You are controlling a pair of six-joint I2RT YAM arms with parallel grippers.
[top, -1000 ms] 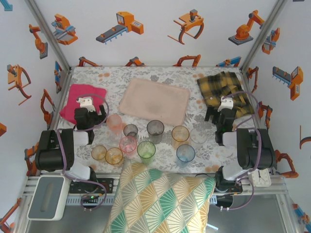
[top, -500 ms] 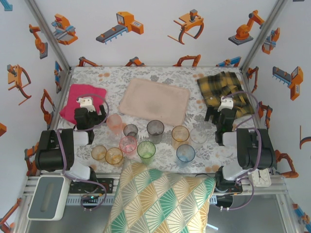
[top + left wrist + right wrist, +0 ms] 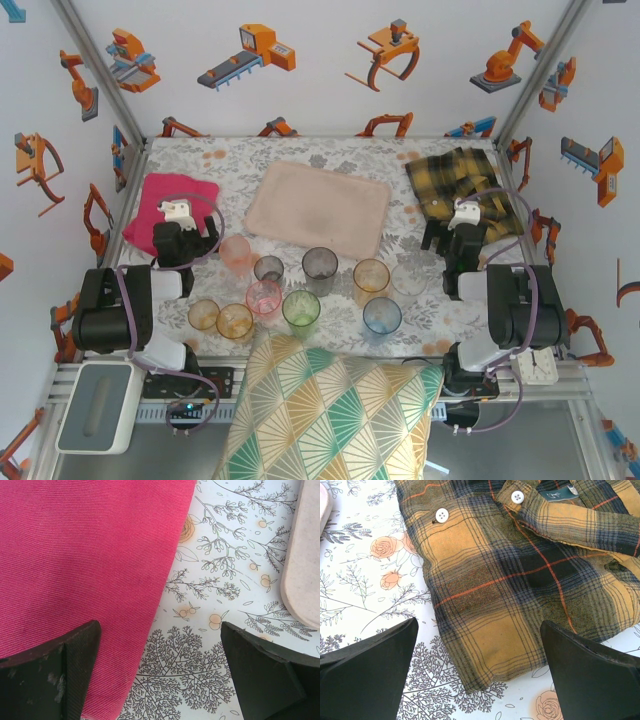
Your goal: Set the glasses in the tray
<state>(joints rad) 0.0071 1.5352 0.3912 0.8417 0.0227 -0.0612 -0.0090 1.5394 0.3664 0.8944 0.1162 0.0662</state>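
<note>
Flat pale pink-beige rounded-corner tray [image 3: 318, 208] lies on floral-print surface [image 3: 200, 165]. Small translucent tinted plastic glasses [image 3: 301, 309] stand upright, clustered on surface on near side of tray, outside it. Left gripper [image 3: 160, 670] spread wide, holding nothing, over edge of magenta cloth [image 3: 75, 555] left of tray. Right gripper [image 3: 480, 665] likewise wide, holding nothing, over yellow-black plaid cloth [image 3: 520, 580] right of tray.

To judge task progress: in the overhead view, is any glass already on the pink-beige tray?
No, the tray is bare; the glasses all stand on the floral tablecloth in front of it.
</note>
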